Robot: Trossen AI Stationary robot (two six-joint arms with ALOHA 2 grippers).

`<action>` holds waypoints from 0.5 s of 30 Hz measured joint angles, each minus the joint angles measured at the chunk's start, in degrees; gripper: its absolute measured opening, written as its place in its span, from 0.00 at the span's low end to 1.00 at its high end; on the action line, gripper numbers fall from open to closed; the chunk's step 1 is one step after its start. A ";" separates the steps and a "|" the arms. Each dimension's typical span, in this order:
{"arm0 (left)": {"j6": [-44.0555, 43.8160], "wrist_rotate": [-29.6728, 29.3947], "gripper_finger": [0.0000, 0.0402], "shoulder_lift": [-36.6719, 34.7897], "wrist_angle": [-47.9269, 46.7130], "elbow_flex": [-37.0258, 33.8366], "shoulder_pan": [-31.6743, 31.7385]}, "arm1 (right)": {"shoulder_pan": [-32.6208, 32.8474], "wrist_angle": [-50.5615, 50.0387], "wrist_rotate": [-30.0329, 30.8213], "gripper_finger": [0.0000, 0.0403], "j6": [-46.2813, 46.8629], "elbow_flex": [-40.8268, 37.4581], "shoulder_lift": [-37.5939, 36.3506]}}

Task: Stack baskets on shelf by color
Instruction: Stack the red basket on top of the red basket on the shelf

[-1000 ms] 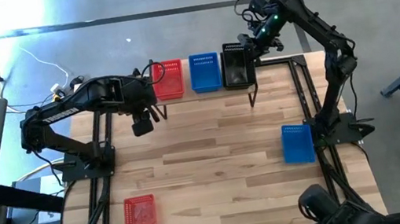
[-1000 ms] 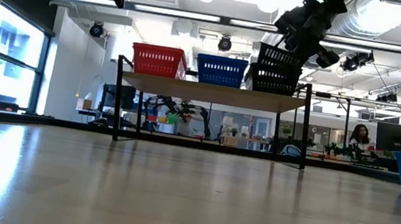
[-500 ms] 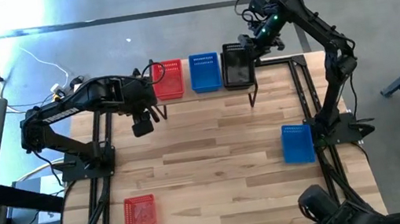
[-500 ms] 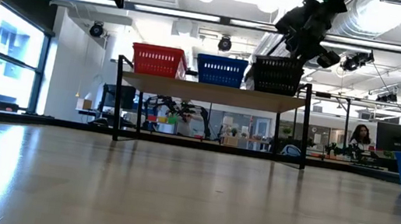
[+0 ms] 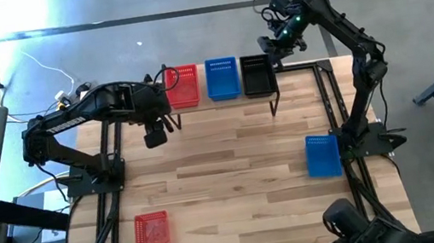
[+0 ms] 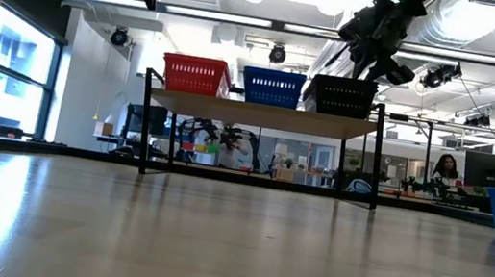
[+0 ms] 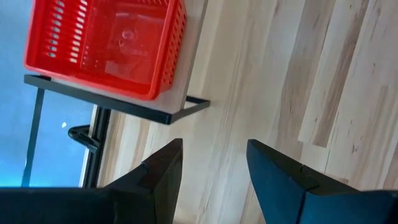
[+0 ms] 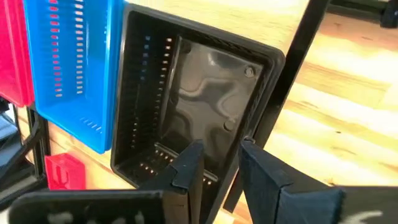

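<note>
While the black perforated plastic basket point(image 5: 257, 75) sits on the wooden-topped shelf point(image 6: 261, 113) beside the blue one point(image 5: 223, 78), the right fingers point(image 8: 214, 165) hover parted and empty above it; withdrawing low could snag its rim. Left fingers point(image 7: 211, 168) stand open, empty.

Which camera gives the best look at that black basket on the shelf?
The right wrist view: the black basket fills it, open top and floor visible. The high view shows it small beside the blue basket; the low view shows its side wall; the left wrist view misses it.
</note>
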 joint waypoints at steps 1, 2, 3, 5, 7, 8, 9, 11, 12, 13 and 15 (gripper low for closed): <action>0.00 0.00 0.42 0.00 0.32 0.01 0.00 | 0.00 -0.04 -0.03 0.22 -0.64 0.00 0.00; 0.00 0.00 0.42 0.00 0.38 0.00 0.00 | 0.00 -0.12 -0.04 0.22 -0.99 0.00 0.00; 0.00 0.00 0.42 0.00 0.39 0.00 0.00 | 0.07 -0.19 -0.07 0.22 -1.53 0.00 -0.01; -0.06 0.00 0.42 0.00 0.37 -0.01 0.00 | 0.60 -0.70 -0.03 0.22 -3.30 -0.02 -0.29; -0.70 0.01 0.42 0.00 0.37 -0.02 0.00 | 1.42 -0.82 1.17 0.22 -5.09 -0.02 -1.10; -1.13 0.02 0.42 0.00 0.38 0.01 0.00 | 1.88 -0.82 2.24 0.22 -5.70 -0.02 -1.74; -1.40 0.02 0.42 0.00 0.38 -0.01 -0.07 | 2.40 -0.82 3.56 0.22 -6.28 -0.02 -2.40; -1.56 0.05 0.42 0.00 0.34 0.01 -0.22 | 3.42 -0.79 6.37 0.22 -7.15 -0.02 -3.81; -1.82 0.30 0.42 0.00 0.25 0.01 -0.22 | 3.82 -0.80 7.54 0.22 -7.51 -0.02 -4.52; -2.04 0.94 0.42 0.00 0.04 -0.02 -0.22 | 4.25 -0.81 8.55 0.22 -7.92 -0.02 -5.33; -2.68 3.57 0.42 0.00 -0.05 -0.40 -0.22 | 5.25 -0.84 9.68 0.22 -8.65 -0.02 -6.88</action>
